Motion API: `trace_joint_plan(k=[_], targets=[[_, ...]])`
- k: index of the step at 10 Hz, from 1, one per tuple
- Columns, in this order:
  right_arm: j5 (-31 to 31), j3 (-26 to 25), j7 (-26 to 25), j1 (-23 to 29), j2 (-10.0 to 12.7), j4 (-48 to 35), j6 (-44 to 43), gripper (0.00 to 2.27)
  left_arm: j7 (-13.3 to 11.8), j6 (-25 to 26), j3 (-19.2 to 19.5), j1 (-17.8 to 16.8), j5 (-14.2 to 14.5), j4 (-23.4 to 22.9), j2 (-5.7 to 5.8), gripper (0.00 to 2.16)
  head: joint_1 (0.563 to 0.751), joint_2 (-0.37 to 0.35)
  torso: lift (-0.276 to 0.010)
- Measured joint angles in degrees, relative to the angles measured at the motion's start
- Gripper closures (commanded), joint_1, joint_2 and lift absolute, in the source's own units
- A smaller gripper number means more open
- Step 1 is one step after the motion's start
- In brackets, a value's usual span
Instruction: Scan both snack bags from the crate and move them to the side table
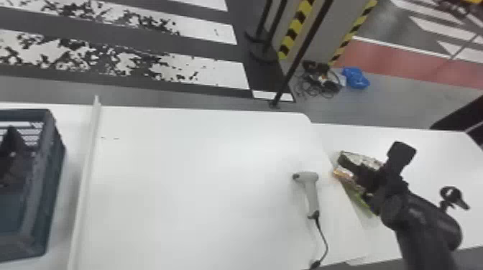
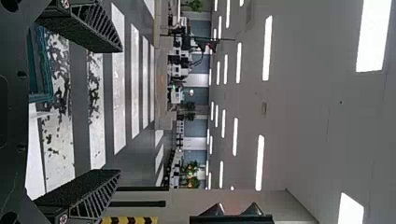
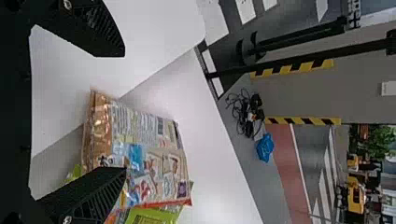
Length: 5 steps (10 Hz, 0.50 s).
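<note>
Right gripper (image 1: 355, 181): in the right wrist view, its fingers (image 3: 88, 196) stand wide apart. One finger overlaps the printed snack bag (image 3: 154, 158) in that view; whether they touch cannot be determined. This bag lies on top of the green bag (image 3: 149, 217), directly below and around the fingertips, both on the side table (image 1: 442, 154). The green bag sticks out from under the upper one.

Left gripper (image 2: 119, 109): fingers also wide apart, facing forward with the floor and the ceiling lights beyond them.

To the left of the right fingers, near them, a grey hand scanner (image 1: 311, 190) lies on the main table (image 1: 197, 186). Its black cable (image 1: 325, 238) runs from the handle toward the table's near side. Farther left, well apart from those fingers, a pale raised strip (image 1: 89, 150) crosses the table. Beyond it stands the blue-grey crate (image 1: 54, 172); a dark shape is noted in it, nature not determined. From the left fingers, the crate lies low and to the left.

Ahead of the right fingers, past the tables, a tangle of cables (image 1: 320, 84) lies on the floor just beside a blue bundle (image 1: 355, 78).
</note>
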Motion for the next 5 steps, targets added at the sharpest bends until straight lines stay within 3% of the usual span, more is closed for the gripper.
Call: trace_joint_plan(k=[3,5], targets=[[-0.3,2.7,0.4,5.9,5.5,-14.5,-5.6,0.08,0.6,2.2,0.4,0.7,-0.2,-1.9,0.17,0.07,0.695,-0.348,-0.029],[1.8,5.5,0.7,11.2,8.6,-24.1,-12.0,0.08,0.9,6.6,0.9,1.0,-0.2,-3.7,0.28,0.07,0.695,-0.272,-0.029]])
